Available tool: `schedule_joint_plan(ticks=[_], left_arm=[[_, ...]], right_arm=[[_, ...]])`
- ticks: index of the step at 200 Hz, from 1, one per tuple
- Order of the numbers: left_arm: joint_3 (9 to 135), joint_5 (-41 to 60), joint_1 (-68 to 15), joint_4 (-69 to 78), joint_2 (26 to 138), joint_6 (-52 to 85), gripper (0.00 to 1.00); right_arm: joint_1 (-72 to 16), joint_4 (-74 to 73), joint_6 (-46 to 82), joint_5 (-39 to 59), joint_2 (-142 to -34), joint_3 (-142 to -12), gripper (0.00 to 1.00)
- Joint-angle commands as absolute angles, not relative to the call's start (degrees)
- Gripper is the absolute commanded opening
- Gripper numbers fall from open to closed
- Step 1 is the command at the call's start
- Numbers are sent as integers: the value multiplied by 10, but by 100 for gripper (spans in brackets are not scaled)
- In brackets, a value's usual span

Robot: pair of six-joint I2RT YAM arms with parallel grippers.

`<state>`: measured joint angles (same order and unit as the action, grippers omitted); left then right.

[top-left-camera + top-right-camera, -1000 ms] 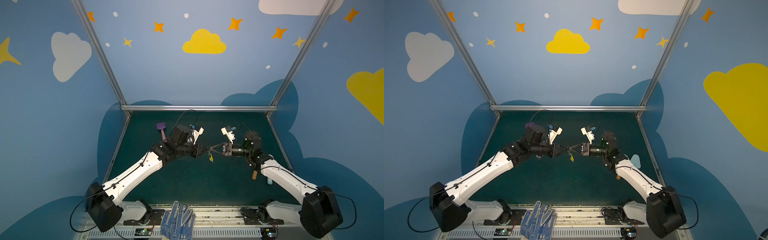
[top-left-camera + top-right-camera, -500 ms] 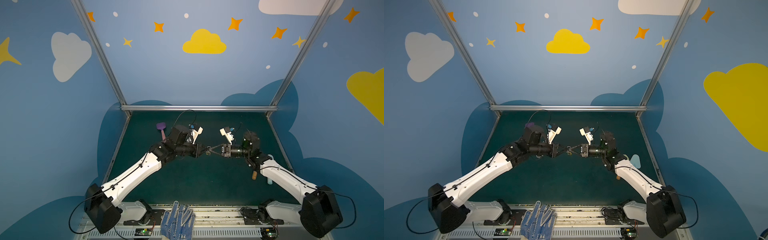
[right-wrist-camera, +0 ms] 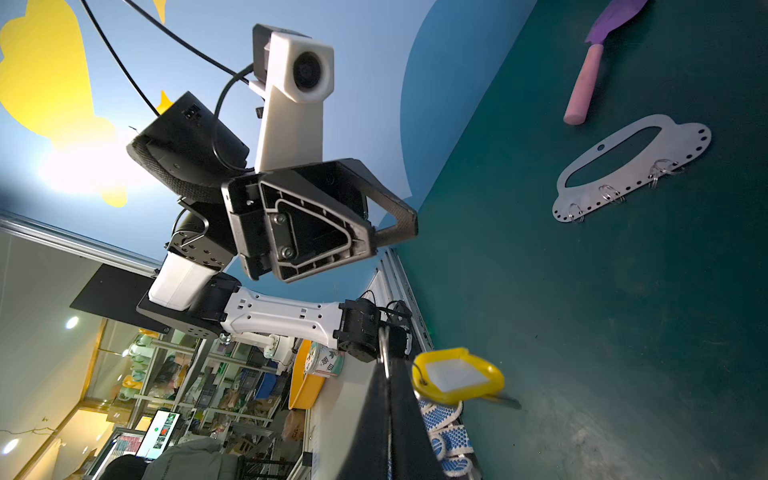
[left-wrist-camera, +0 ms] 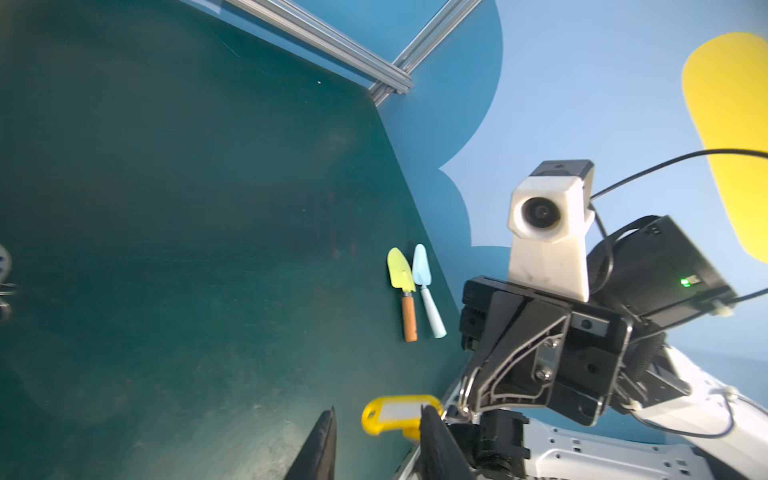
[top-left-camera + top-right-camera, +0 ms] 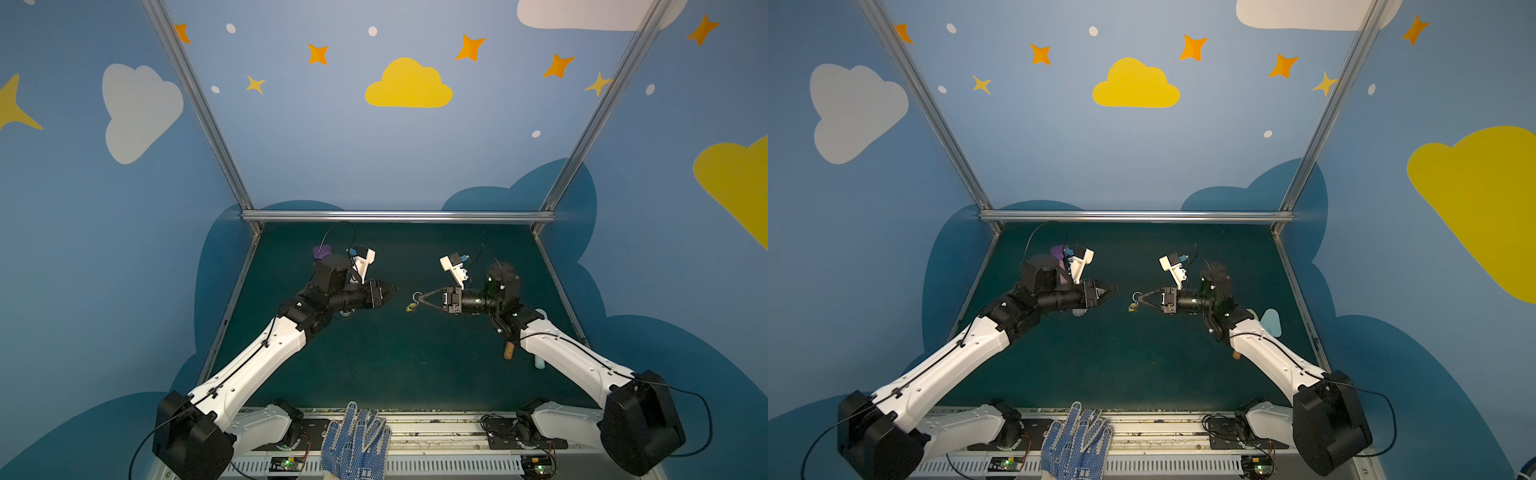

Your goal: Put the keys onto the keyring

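One handover is just complete: a second ago the left jaws held the keys [image 5: 412, 306] mid-air while the right jaws stood spread around them, and now the roles are swapped. The right jaws are pressed together on the split ring [image 3: 384, 351], pinching it at their very tip. The yellow tag [image 3: 457, 376] dangles just beside them, clear of the surface [image 5: 395, 365]. The left jaws are parted and have drawn back, so in both top views a plain gap separates them from the keys. In the left wrist view the tag hangs just beyond the spread tips. The keyring [image 3: 681, 143] lies flat on the surface on the left side, its holed edge carrying three small rings. In a top view only a grey sliver [image 5: 1077, 312] shows from under the left arm [image 5: 286, 336]. The keys now sit with the right arm alone, which probably frees the left arm to go down and steady or lift the keyring. The pinch is thin and far out on the tips, so the ring could twist or slip on the way over.
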<state>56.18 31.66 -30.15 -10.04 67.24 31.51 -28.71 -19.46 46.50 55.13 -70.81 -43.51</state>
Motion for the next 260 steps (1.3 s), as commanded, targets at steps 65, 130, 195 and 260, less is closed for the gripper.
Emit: schedule_joint_plan(ticks=[65,130,195,260], left_arm=[[548,323,-300,-42,696,377,39],[530,331,-299,-13,709,408,40],[515,360,-300,24,708,423,37],[507,382,-301,46,714,437,35]], right_arm=[[-377,-1,189,261,-649,-475,0],[-450,-27,90,65,-612,-438,0],[-455,-28,88,65,-603,-434,0],[-459,-27,86,73,-602,-436,0]])
